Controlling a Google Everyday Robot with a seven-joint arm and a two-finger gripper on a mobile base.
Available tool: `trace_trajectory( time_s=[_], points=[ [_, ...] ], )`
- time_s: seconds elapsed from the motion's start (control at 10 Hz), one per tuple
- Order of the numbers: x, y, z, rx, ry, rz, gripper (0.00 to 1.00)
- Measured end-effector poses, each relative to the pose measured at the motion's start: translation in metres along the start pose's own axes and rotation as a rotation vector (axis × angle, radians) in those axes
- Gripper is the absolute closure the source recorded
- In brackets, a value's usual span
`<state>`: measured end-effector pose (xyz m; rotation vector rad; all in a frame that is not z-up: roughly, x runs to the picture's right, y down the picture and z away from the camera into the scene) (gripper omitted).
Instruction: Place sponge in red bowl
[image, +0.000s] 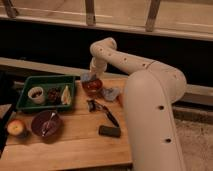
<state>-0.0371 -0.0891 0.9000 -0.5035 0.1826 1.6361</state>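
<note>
One tool (89, 76) just above red bowl (92, 86) far rim, releasing grey-blue sponge (87, 77), on wooden table (75, 142)

gripper (89, 76) hangs at red bowl (93, 86) (green tray (30, 82) crowds its left).

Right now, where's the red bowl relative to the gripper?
In the camera view, the red bowl sits at the table's far edge, just right of the green tray. The gripper hangs at its back-left rim.
</note>
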Motion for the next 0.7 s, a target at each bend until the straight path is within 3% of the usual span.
trace_trajectory(
  time_s=[0.7],
  points=[
    [0.0006, -0.0009, 0.0006, 0.0, 0.006, 0.004, 0.38]
  ],
)
